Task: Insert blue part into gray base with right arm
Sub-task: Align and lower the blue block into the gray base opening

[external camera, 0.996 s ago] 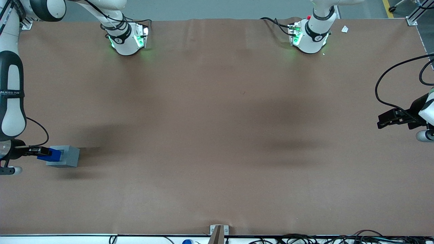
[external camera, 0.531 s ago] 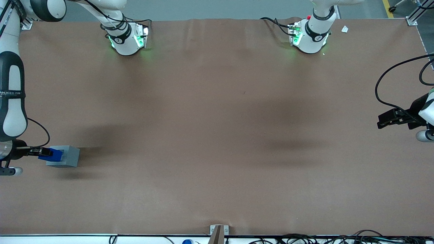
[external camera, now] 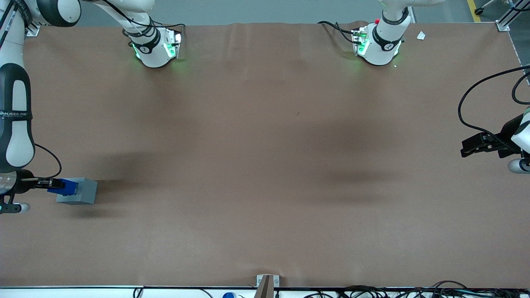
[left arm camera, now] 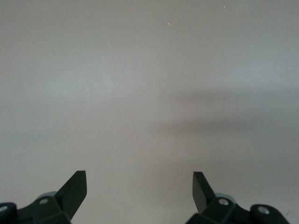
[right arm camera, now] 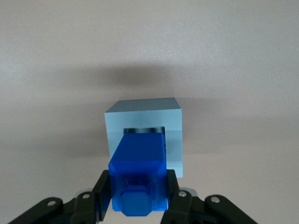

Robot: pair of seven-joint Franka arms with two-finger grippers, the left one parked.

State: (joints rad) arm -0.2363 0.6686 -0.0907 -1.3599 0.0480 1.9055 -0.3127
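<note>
The gray base (external camera: 81, 191) stands on the brown table toward the working arm's end, its socketed face turned up. My right gripper (external camera: 53, 184) is shut on the blue part (external camera: 65, 186), which hangs over the base's top. In the right wrist view the blue part (right arm camera: 138, 170) sits clamped between both black fingers (right arm camera: 103, 198), and its leading end reaches the dark square socket of the gray base (right arm camera: 145, 123). How deep it sits in the socket is hidden by the part itself.
The brown table cover (external camera: 265, 165) spreads wide toward the parked arm's end. Two arm bases (external camera: 155, 47) with green lights stand farthest from the front camera. A small bracket (external camera: 267, 281) and cables lie at the nearest table edge.
The gripper with the blue part has shifted a little over the gray base, bringing the part further across its top face. The base has not moved.
</note>
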